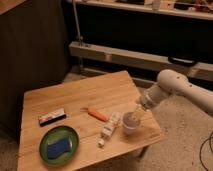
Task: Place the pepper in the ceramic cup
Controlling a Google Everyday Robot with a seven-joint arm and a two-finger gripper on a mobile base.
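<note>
Pepper (96,114), orange-red, lay flat near the middle of the wooden table (95,92), well to the left of the gripper (137,113) and apart from it. Nearest, at the left, sat a green plate (74,139) bearing a blue block (59,146). Right of it a cream bottle (110,128) lay on its side between the pepper and the ceramic cup (130,122). The gripper hung just over the cup's far rim; whether it was spread or closed could not be told. A small box (52,117) lay left of the pepper. Beyond the table ran a pale rail (125,56) against a dark wall.
</note>
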